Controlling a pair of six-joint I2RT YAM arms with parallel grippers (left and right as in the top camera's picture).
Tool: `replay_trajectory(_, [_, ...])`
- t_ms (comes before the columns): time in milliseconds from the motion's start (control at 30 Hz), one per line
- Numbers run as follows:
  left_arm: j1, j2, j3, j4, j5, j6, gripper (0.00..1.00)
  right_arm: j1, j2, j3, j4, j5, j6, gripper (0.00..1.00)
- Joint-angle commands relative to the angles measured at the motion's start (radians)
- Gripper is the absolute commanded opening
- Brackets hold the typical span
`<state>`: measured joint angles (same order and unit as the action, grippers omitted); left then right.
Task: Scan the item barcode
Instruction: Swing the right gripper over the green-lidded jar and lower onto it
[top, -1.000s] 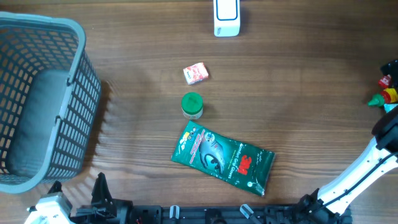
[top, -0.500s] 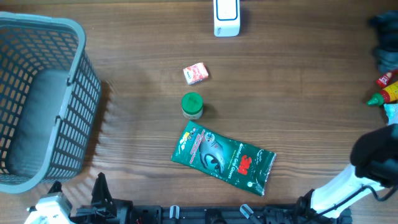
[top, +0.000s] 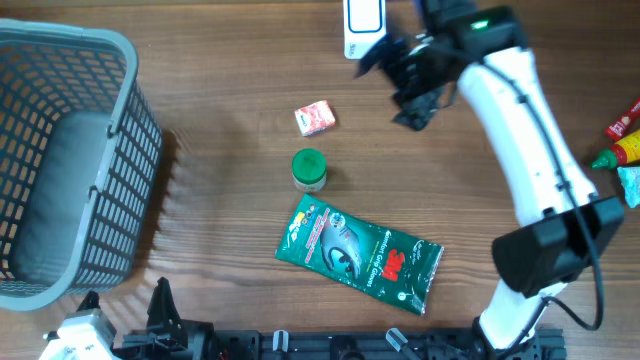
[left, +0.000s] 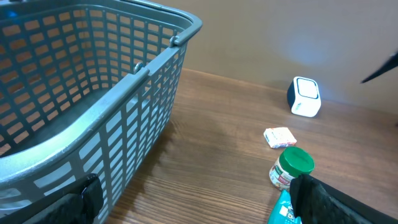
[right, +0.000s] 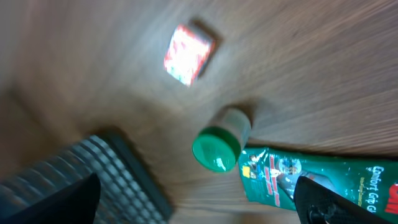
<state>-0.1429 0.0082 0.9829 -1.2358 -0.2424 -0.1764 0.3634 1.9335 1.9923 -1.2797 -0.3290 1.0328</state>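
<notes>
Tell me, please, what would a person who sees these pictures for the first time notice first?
The long white arm stands out first: it stretches from the lower right edge up to the white scanner at the top middle. Next comes the big grey basket filling the left side. Then the bright green packet lying flat in the lower middle, with a green-lidded jar close by.

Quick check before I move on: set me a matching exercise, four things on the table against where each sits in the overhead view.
Things:
1. basket
2. scanner
3. jar
4. packet

Places:
A. top edge, near the middle
B. lower middle, lying flat
C. left end of the table
D. centre, upright, green lid

Pairs: 1-C, 2-A, 3-D, 4-B
</notes>
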Motion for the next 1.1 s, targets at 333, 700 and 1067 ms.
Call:
replay_trajectory(333, [0.006, -0.003, 0.003, 0.001, -0.013, 0.012, 1.0, 0.357, 0.223, -0.022, 0.018, 0.3, 0.268, 1.0])
replay_trajectory(700, [0.006, -0.003, 0.003, 0.001, -0.013, 0.012, 1.0, 0.364, 0.322, -0.023, 0.035, 0.284, 0.195, 0.87])
replay_trajectory(1067, [0.006, -0.003, 0.003, 0.001, -0.013, 0.012, 1.0, 0.341, 0.322, -0.022, 0.021, 0.329, -0.711, 0.74])
